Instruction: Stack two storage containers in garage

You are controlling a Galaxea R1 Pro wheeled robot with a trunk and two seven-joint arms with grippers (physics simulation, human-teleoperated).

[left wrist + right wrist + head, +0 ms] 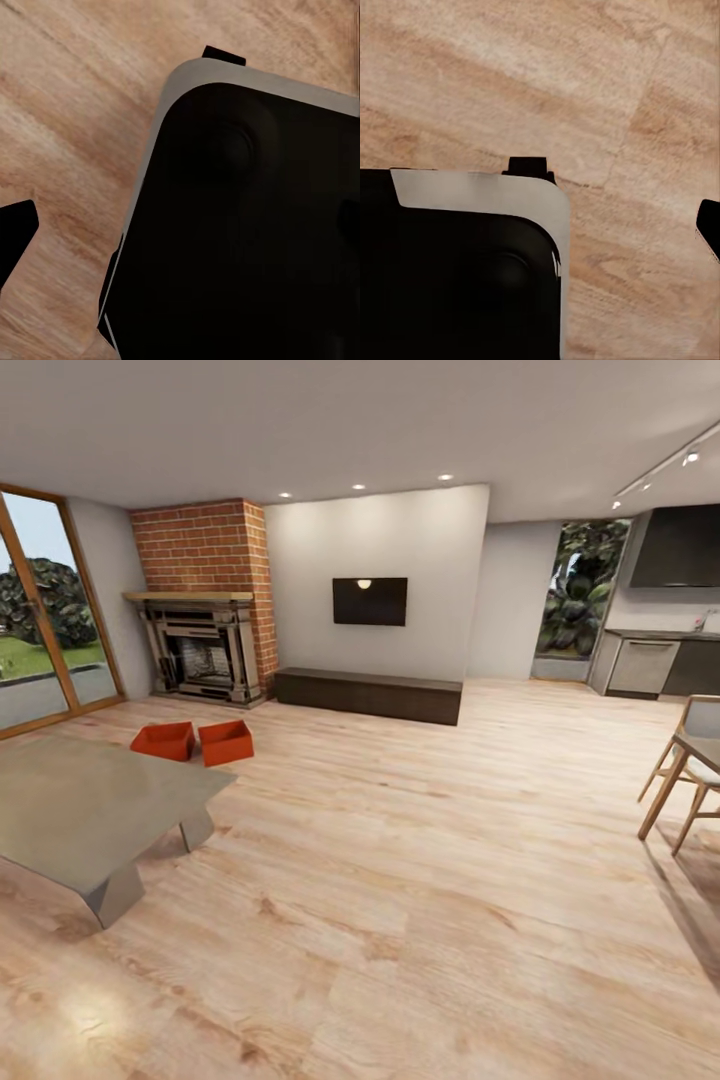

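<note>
Two red-orange storage containers sit side by side on the living room's light wood-plank flooring, in front of the brick fireplace: one (163, 740) to the left, the other (226, 742) just right of it and turned slightly. Both are open-topped and upright, several steps ahead of me at the left. My left gripper (180, 232) hangs over the wood planks and my own dark base; one black fingertip (16, 234) shows at the frame's edge, so the jaws stand wide apart. My right gripper (540, 229) is likewise open, with a fingertip (709, 223) at the frame's edge. Neither holds anything.
A low grey coffee table (90, 810) stands at the near left, between me and the containers. The fireplace (203, 650) and a dark bench (368, 695) under a wall TV line the back. Wooden chairs (690, 770) are at the right, glass doors (40, 610) at the left.
</note>
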